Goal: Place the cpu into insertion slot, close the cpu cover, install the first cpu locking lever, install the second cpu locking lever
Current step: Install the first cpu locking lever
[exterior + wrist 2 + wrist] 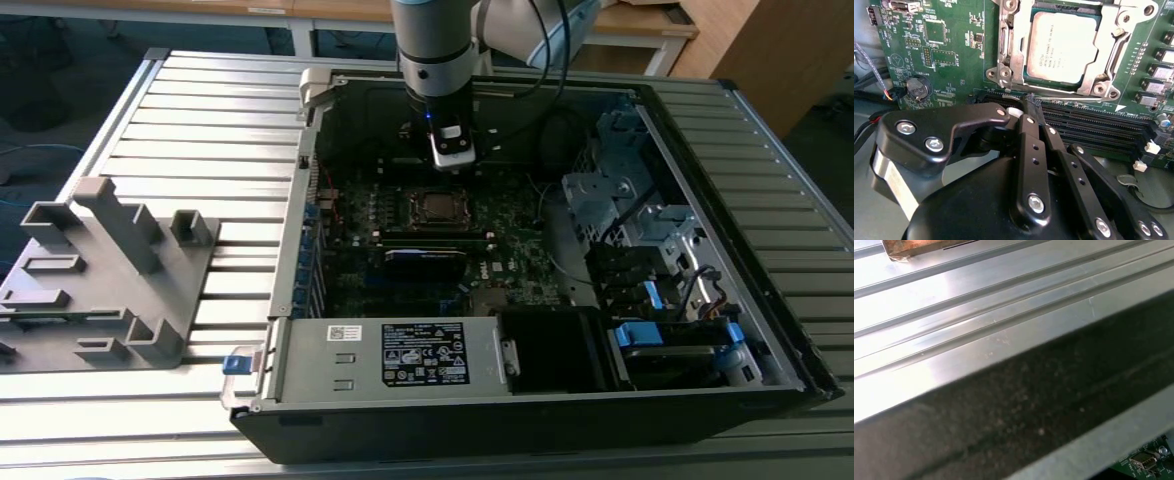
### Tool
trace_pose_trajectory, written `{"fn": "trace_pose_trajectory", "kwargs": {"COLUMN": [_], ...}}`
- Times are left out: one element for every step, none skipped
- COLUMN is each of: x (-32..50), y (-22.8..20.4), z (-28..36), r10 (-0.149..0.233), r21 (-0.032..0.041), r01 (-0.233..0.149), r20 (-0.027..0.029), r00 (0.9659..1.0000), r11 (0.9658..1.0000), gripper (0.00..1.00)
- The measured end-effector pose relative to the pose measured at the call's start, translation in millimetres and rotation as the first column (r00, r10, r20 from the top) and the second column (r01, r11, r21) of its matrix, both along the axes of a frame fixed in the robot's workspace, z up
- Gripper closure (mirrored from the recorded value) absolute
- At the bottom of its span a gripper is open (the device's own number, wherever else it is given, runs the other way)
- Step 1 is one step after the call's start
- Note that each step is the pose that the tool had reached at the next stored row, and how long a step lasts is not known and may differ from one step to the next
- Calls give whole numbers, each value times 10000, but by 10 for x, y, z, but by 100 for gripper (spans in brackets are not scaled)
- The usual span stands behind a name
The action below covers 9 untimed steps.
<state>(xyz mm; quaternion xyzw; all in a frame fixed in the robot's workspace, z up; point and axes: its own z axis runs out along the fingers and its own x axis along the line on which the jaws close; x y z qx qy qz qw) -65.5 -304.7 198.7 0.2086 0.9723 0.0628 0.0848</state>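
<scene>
— From the exterior view, where's the arm?

— Reaching down into the open computer case (747,330), with the gripper (451,160) hanging over the far part of the motherboard (507,270). The insertion slot (435,208) lies just in front of it, towards the near side of the case, and a little lower. Something square sits in it, though from here I can't be sure it's the chip.

— And the second wrist view?

— Much plainer. The cpu (1063,47) is already lying flat in the insertion slot (1064,85), its pale metal top facing up. The cpu cover (1006,45) looks to be down around it, the chip showing through the window. The gripper (1031,102) is just beyond the socket's edge, over the memory slots (1094,130), so the socket sits straight ahead of the fingertips.

— Holding anything?

— No. The fingers (1029,145) are drawn together, nothing between them. The tips appear to hover just above the board, close to the socket frame, possibly at a lever there; I can't make the lever out for certain.

— The first wrist view?

— Ribbed aluminium table (979,305) and the dark wall of the case (1044,410), with a corner of green board (1149,460) peeping in.
</scene>
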Motion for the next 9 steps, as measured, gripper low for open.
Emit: {"fn": "trace_pose_trajectory", "kwargs": {"x": [0,0,0,0,-1,-1,0,1,0], "y": [0,0,0,-2,-4,-6,-7,-8,-8], "z": [-1,-2,-3,-4,-4,-5,-5,-6,-6], "r10": [1,1,1,0,-1,-1,1,1,0], "r21": [-7,-11,-19,-28,-40,-60,-85,-110,-141], "r01": [-1,-1,-1,0,1,1,0,-1,0], "r20": [2,3,2,3,3,3,3,5,5], "r00": [10000,10000,10000,10000,10000,10000,10000,10000,10000], "r11": [10000,10000,10000,10000,10000,10000,10000,9999,9999], "gripper": [90,90,90,90,90,90,90,90,90]}}
